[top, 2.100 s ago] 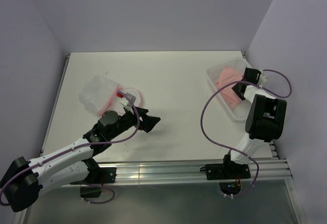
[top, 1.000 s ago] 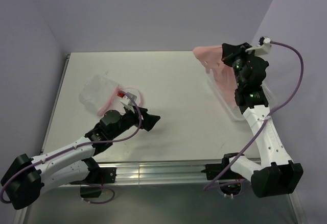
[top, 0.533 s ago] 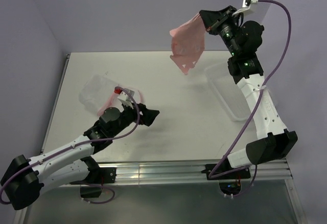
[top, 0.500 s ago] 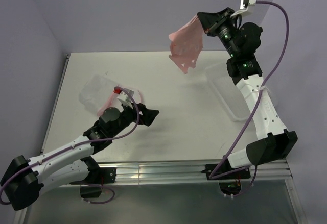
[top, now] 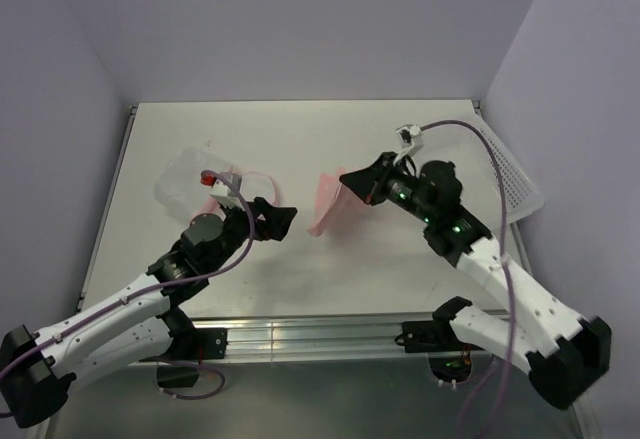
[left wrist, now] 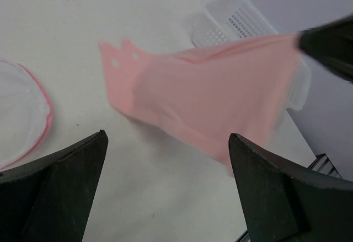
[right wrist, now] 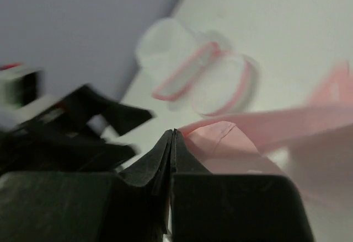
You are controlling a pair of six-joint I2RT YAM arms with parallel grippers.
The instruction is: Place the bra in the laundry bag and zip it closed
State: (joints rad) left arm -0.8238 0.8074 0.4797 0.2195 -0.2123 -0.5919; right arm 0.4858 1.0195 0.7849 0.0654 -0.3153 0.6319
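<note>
Carry step: right gripper clamps soft pink fabric bra right of round white mesh laundry bag; left gripper agape; next, insert

The soft light-pink fabric bra is hanging across frame centre, overlapping the white perforated plastic basket at upper right.

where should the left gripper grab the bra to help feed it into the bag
Grip the bra at its free notched end, opposite the corner that the right gripper pinches. The fabric hangs as a spread sheet facing the open left gripper, so come straight in from the left arm's side and close across the edge.
</note>
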